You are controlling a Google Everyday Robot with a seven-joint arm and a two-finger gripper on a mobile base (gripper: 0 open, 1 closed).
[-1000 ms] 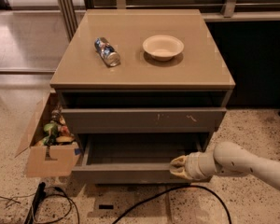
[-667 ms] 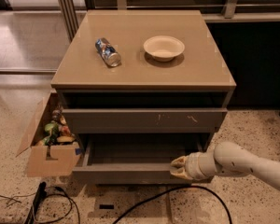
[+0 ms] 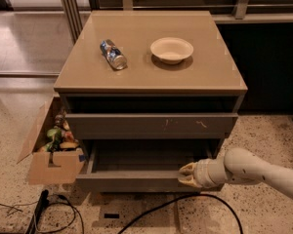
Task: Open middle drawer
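nothing much has shifted over the last second: the middle drawer (image 3: pixel 132 181) stands pulled out as far as before, and the claw (image 3: pixel 185 174) rests at the same spot on the right part of its front's upper edge. the claw is spread, not pinching that edge. the pale arm (image 3: pixel 263 170) reaches in from the lower right of the frame. the drawer's grey inside shows in the lower middle, below the top drawer front (image 3: pixel 136 126) with its small white scratches.

on the tan top of the desk (image 3: pixel 146 79) a can (image 3: pixel 113 54) lies on its side, left of a shallow cream bowl (image 3: pixel 171 49), the two apart. a cardboard box (image 3: pixel 51 167) of mixed small things sits open against the desk's lower left side. the floor (image 3: pixel 263 130) is speckled stone, with black cables (image 3: pixel 63 211) along the bottom edge. metal posts (image 3: pixel 68 6) rise at the upper left.
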